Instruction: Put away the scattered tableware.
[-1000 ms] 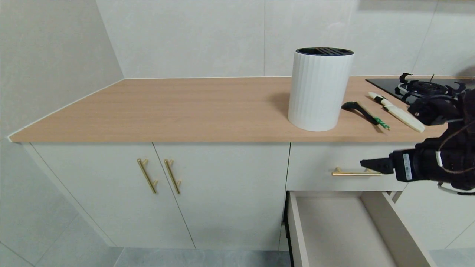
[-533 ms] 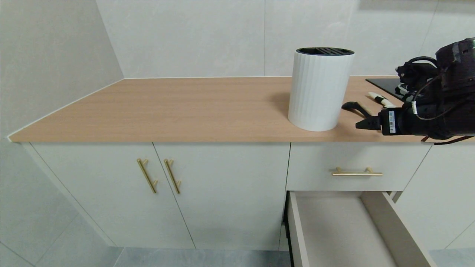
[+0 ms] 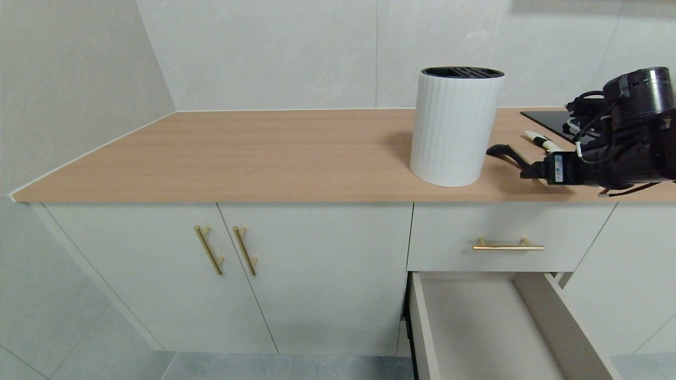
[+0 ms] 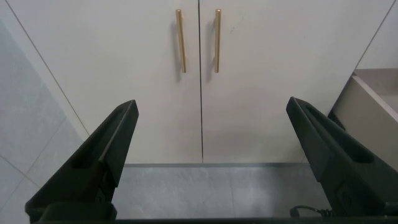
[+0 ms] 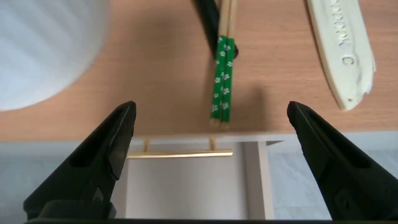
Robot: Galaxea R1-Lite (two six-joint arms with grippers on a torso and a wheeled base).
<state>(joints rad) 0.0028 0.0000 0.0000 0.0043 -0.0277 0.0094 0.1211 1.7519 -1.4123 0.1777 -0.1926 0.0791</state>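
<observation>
Right of the ribbed white cylindrical holder, wooden chopsticks with green patterned ends, a black ladle and a smooth white knife lie flat. The right gripper hovers over the chopsticks, spread wide. The left gripper is spread wide too.

Desk: wood-grain laminate, matt. Holder: white ribbed plastic, matt, with a black slotted top. At its 3 o'clock:
- chopsticks: bare wood, green painted ends
- black spoon: smooth plastic (slight sheen)
- white knife: smooth, matt

Drawer handle: brushed brass-tone metal. Cabinet doors: matt off-white. Hob: glossy black.
</observation>
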